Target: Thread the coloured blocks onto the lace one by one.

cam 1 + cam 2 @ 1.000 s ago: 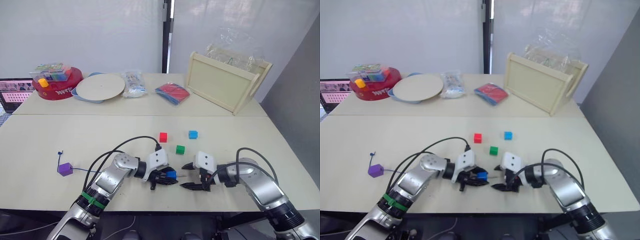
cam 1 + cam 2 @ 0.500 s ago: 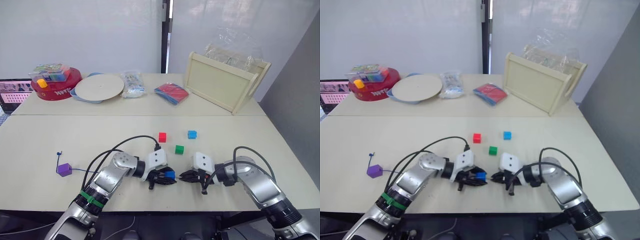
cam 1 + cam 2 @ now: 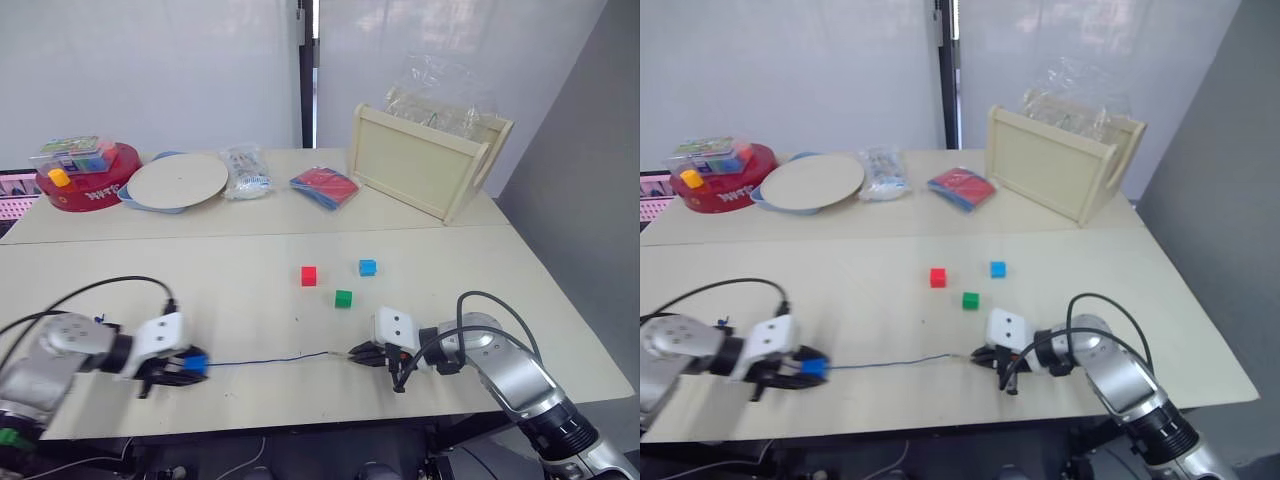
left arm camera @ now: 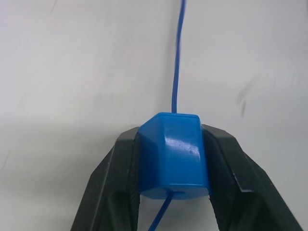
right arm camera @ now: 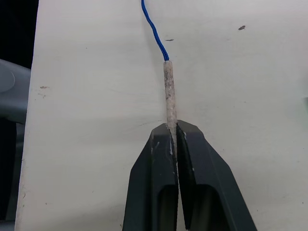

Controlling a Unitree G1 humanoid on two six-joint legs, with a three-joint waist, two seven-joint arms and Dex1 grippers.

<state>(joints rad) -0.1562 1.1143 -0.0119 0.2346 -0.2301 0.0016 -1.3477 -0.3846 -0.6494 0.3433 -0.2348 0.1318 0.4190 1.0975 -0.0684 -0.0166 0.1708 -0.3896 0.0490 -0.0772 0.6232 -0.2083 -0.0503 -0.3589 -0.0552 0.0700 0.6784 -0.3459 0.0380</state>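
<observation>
Bench [image 3: 200, 280]: pale top, two sections butted together, carrying all items below.

Wooden tray [image 3: 425, 160]: far right of the bench, tipped on its side, clear plastic bag behind it.

Round plate [image 3: 178, 180]: far left, beside a red tub [image 3: 85, 180] of coloured pieces and a clear packet [image 3: 243, 172].

Red-and-blue pouch [image 3: 324, 187]: far centre, flat on the bench.

Left gripper [image 3: 178, 368]: near left edge; jaws closed snugly on a blue block [image 4: 172, 154], one finger on each side face.

Right gripper [image 3: 358, 353]: near right; jaws pressed tight together, pinching the pale stiff tip [image 5: 169, 96] of the lace.

Lace [image 3: 265, 359]: thin dark-blue cord running through the blue block and lying along the bench between the two grippers.

Loose blocks, mid-bench, apart from each other: red block [image 3: 309, 275], small blue block [image 3: 367, 267], green block [image 3: 343, 298], the green one nearest the right gripper.
</observation>
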